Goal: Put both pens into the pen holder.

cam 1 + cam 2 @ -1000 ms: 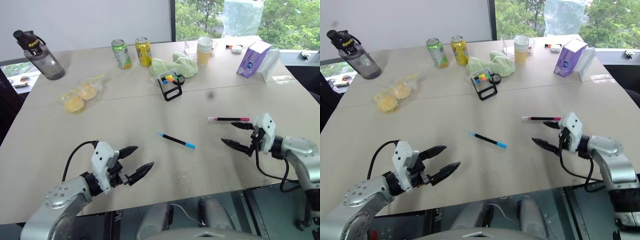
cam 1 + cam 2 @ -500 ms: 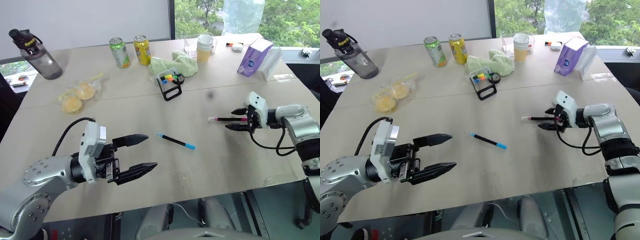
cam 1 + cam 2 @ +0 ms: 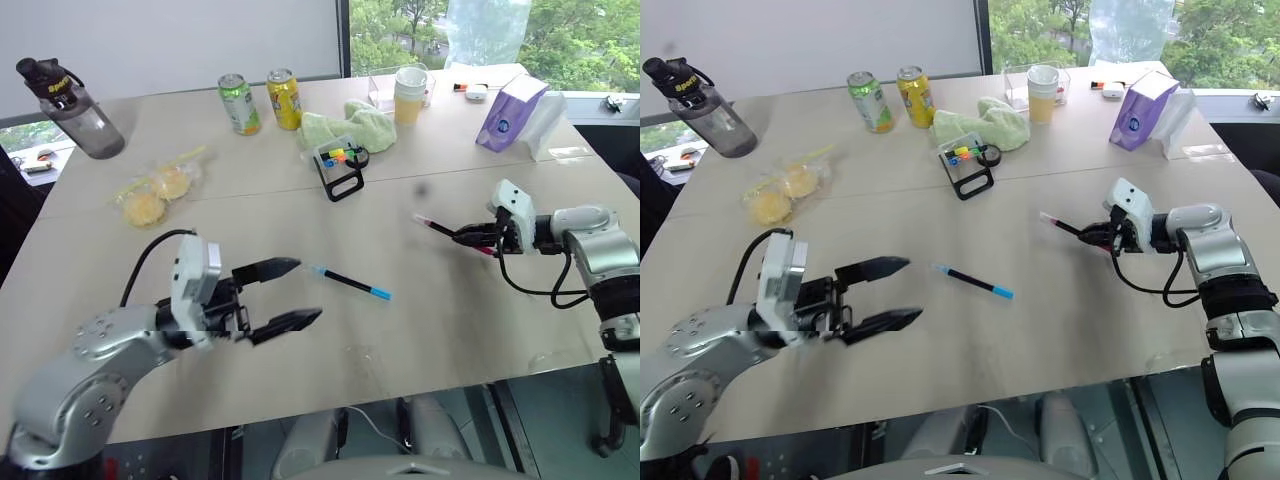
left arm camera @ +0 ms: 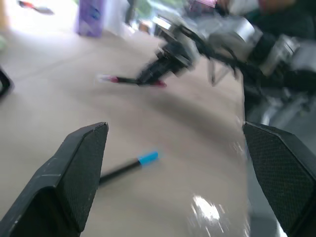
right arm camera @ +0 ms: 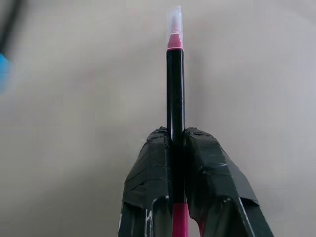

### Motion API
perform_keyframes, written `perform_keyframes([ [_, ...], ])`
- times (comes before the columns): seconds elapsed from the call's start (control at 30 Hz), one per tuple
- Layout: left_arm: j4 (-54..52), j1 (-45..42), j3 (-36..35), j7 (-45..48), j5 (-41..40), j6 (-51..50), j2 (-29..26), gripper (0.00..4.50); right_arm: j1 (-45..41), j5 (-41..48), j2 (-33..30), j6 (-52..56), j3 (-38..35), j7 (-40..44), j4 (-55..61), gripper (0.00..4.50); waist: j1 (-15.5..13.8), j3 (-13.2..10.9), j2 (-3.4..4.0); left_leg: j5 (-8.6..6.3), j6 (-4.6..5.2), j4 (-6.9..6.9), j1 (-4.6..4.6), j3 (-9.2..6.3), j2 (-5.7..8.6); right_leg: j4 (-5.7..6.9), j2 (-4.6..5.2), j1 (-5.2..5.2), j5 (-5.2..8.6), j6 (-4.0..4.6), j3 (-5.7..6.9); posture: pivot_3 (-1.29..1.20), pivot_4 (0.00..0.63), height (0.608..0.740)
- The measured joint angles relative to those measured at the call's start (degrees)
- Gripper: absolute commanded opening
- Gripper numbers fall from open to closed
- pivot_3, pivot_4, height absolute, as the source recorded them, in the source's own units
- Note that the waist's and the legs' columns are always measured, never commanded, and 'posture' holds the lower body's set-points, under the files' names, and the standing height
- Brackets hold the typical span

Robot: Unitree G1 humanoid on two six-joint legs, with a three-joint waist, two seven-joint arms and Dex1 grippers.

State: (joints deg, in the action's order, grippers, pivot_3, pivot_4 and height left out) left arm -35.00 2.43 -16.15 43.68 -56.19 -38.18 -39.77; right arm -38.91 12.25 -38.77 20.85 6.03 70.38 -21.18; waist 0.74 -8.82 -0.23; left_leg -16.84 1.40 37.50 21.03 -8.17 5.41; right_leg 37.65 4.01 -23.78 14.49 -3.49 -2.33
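The right gripper (image 5: 177,148) has its two black fingers pressed together on the pink-ended pen (image 5: 174,84), gripping the black barrel near one pink end, so most of the pen sticks out past the fingertips with its clear-tipped pink end foremost. That pen is tilted, its free end pointing toward the robot's left and away across the table (image 3: 300,200). The right arm reaches in from the table's right edge, its gripper aimed leftward. The left gripper (image 3: 290,295) hangs over the near left part of the table, fingers spread wide and holding nothing. The blue-ended pen (image 3: 350,281) lies flat just past its fingertips. The pen holder (image 3: 340,168) stands farther back, near the green cloth (image 3: 350,128).
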Motion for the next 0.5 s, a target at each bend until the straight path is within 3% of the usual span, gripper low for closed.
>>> perform_keyframes([
  [0.3, 13.21, -18.12, 3.04, -15.62, -7.51, -2.16, 17.90, 4.50, 5.57, 15.50, 12.83, 14.80, -4.57, -10.32, 26.36, 0.04, -0.05, 0.00, -0.07, -0.01, -0.01, 0.57, 0.26, -0.21, 0.08, 0.20, 0.02, -0.02, -0.01, -0.02, 0.10, 0.00, 0.150, 0.740],
  [0.5, 16.62, -24.21, 3.29, -20.99, -9.45, -0.67, 26.82, 4.50, 5.32, 23.47, 19.77, 22.70, -6.07, -20.21, 35.61, 0.04, -0.08, 0.00, -0.09, 0.00, -0.01, 0.75, 0.28, -0.23, 0.12, 0.31, 0.02, -0.01, -0.03, -0.04, 0.12, 0.00, 0.150, 0.740],
])
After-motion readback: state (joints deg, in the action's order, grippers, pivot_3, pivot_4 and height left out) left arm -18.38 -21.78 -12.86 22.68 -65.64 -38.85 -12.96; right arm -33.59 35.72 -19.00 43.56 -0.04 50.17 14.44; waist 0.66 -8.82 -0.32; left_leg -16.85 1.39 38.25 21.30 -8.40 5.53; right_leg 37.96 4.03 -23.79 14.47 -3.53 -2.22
